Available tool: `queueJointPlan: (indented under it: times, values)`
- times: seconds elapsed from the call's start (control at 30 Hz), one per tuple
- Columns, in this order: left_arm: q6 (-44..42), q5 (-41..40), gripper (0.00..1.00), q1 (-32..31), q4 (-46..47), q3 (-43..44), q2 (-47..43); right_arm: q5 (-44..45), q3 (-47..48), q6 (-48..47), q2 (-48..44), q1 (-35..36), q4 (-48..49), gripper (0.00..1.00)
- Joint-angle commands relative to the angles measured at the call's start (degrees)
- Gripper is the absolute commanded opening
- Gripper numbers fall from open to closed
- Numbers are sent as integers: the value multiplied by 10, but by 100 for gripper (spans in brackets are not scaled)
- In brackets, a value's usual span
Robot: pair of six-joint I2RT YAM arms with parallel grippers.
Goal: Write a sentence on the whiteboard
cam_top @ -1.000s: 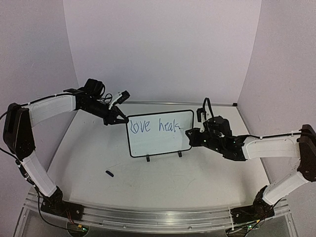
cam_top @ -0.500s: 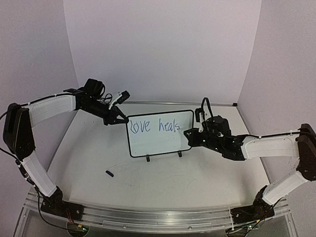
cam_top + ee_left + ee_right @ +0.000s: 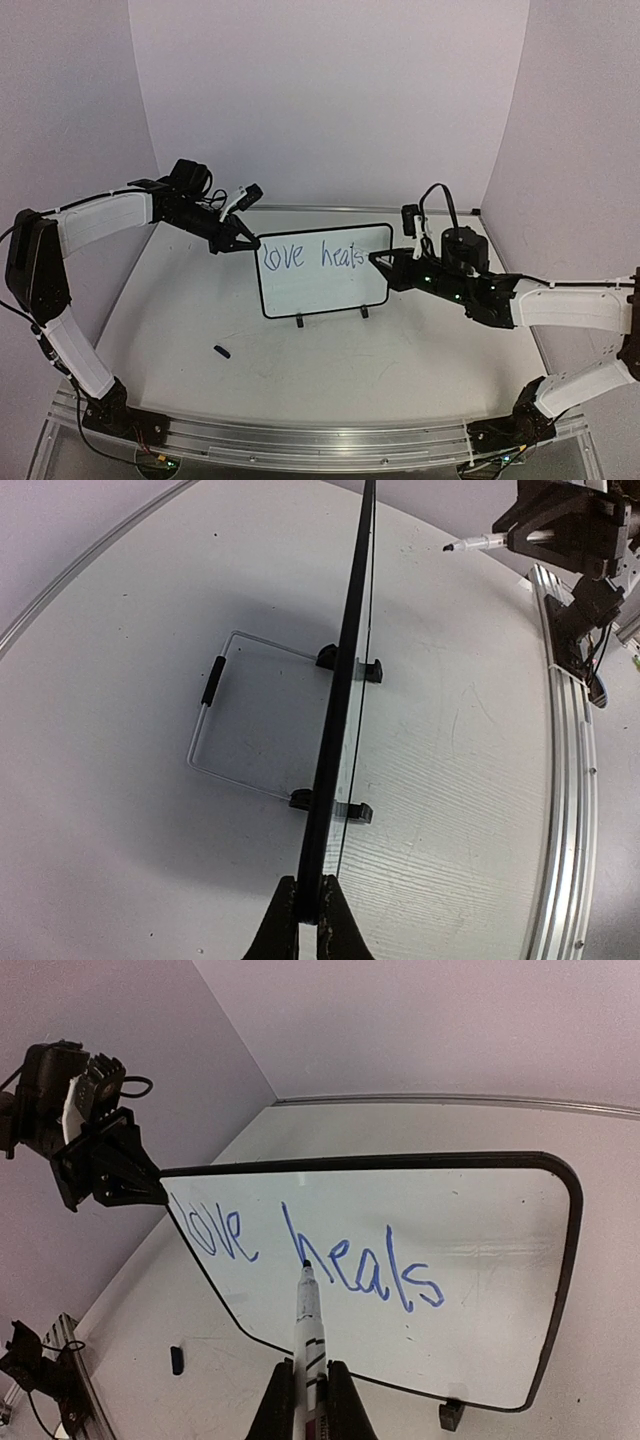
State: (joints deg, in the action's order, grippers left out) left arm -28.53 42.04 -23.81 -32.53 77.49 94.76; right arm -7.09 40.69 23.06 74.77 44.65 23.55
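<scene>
The whiteboard [image 3: 322, 292] stands upright on two black feet at mid-table. The sentence [image 3: 310, 257] reads "love heals" in blue on one line, also in the right wrist view [image 3: 330, 1255]. My left gripper [image 3: 245, 243] is shut on the board's top left corner. In the left wrist view the board [image 3: 342, 670] is edge-on between the closed fingers [image 3: 309, 895]. My right gripper [image 3: 392, 270] is shut on a white marker [image 3: 307, 1320]. The marker tip points at the board face near "heals" and is a little off it in the left wrist view [image 3: 470, 545].
A small dark marker cap [image 3: 221, 351] lies on the table, front left of the board, also in the right wrist view [image 3: 176, 1360]. A wire stand [image 3: 215, 725] lies behind the board. Purple walls close in the table on three sides.
My right arm has turned and its wrist has risen. The marker tip has shifted slightly up and left toward the end of "heals". The left arm and the board stay still.
</scene>
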Motion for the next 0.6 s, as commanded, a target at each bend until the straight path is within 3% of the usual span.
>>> queueJointPlan:
  times: [0.0,0.3,0.57]
  values:
    - [-16,-20,0,4,17,2,-25,-3,25,-14,37,37,19,0]
    - [-13,-15,0,4,19,2,-22,28,124,-32,184,118,41,0]
    - [-13,-17,0,4,20,1,-24,37,196,-21,296,136,47,0]
